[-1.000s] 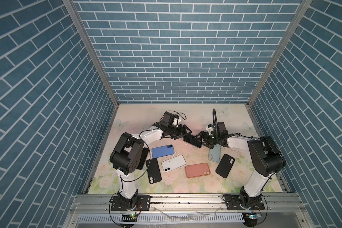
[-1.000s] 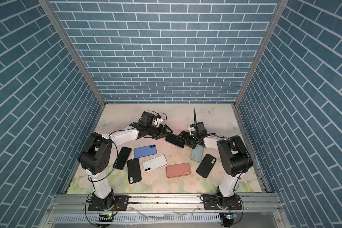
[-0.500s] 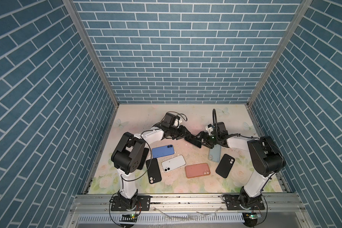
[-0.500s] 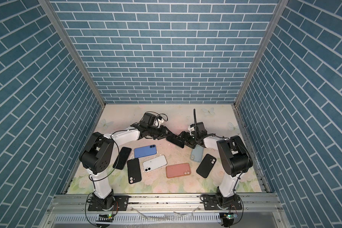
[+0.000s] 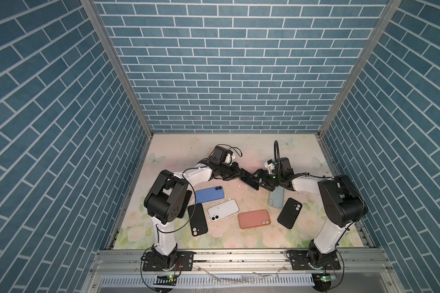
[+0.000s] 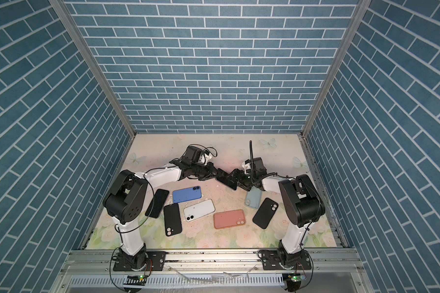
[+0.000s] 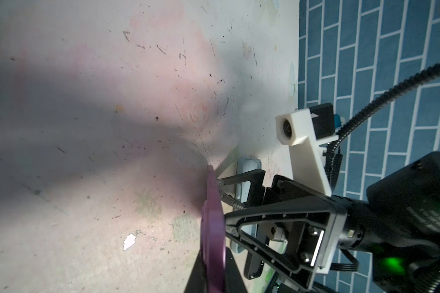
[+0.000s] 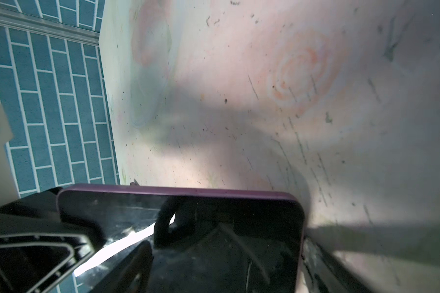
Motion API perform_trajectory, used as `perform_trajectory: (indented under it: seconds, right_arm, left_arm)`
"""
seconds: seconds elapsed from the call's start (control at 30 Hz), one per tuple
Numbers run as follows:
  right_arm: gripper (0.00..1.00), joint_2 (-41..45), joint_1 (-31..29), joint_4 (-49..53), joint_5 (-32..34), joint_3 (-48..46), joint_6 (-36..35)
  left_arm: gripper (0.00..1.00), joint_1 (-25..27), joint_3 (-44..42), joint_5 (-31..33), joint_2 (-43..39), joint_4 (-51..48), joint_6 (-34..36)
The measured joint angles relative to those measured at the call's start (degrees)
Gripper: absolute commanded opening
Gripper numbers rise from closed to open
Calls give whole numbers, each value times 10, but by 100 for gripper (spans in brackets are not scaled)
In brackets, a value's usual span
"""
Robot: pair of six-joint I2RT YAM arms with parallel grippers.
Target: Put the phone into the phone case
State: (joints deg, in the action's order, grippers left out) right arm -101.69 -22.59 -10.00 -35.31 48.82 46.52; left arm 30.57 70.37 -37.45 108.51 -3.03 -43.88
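Left gripper (image 5: 241, 174), reaching from 9 o'clock, pinches the phone (image 8: 239, 215); right gripper (image 5: 256, 179), from 3 o'clock, clamps it widthwise.

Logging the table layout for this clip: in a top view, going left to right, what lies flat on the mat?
Phone or case I cannot tell, so by colour: glossy dark one → black one → blue one → white one → coral one → pale blue one → second black one.

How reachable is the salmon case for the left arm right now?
Likely not yet: the left tool is shut on the purple phone, shared with the right tool. The salmon case lies flat and uncovered, so probably yes after it lets go.
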Motion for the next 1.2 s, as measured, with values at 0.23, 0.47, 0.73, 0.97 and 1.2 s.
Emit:
perform_trajectory:
  seconds: [0.23,0.47,0.73,0.97,1.2]
  right_arm:
    - [92,5,2,-17,-3,-9,1]
    - [93,61,16,71,28,7,-38]
    - [94,192,25,171,114,65,-118]
    - [91,258,83,215,72,67,-155]
    - [90,290,148,188,-32,27,-139]
  left_arm:
    - [0,0,0,4,0,-1,-1]
    - [0,-10,0,4,-11,-27,14]
    - [0,-41,24,2,-55,-70,53]
    - [0,-56,61,-21,-78,-79,76]
    - [0,-61,83,-65,-82,-87,88]
